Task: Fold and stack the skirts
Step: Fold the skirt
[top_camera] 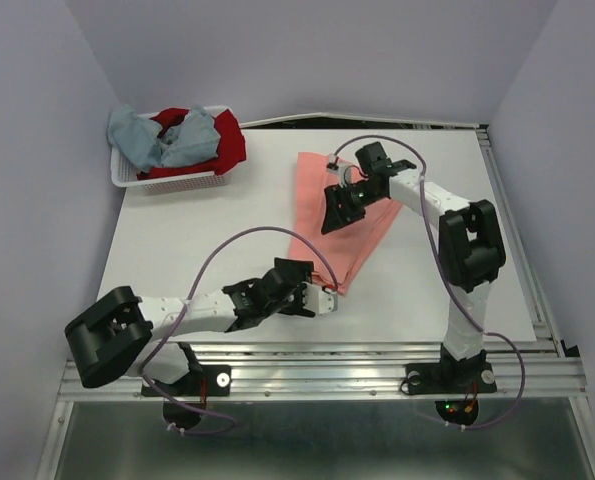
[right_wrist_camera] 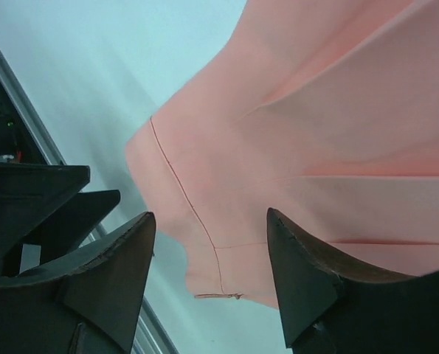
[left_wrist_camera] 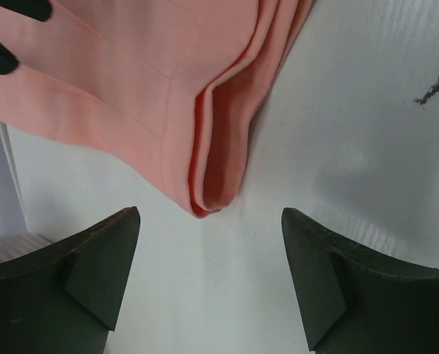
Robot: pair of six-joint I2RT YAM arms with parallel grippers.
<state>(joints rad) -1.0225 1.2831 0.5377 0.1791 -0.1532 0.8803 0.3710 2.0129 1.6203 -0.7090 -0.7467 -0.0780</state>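
The salmon-pink pleated skirt [top_camera: 335,215] lies folded in a long strip on the white table [top_camera: 207,240]. My left gripper [top_camera: 319,298] is open and empty just short of the skirt's near folded corner [left_wrist_camera: 212,188]. My right gripper [top_camera: 333,218] is open and empty, hovering over the skirt's middle; its wrist view shows a hemmed corner [right_wrist_camera: 204,251] between the fingers. The blue-grey skirt [top_camera: 167,138] and the dark red skirt [top_camera: 227,140] lie bunched in the white mesh basket [top_camera: 162,182] at the back left.
A metal rail [top_camera: 327,370] runs along the table's near edge, and another rail [top_camera: 512,230] runs along the right side. Purple walls close in the table at the left, back and right. A dark speck [left_wrist_camera: 429,91] lies on the table near the skirt.
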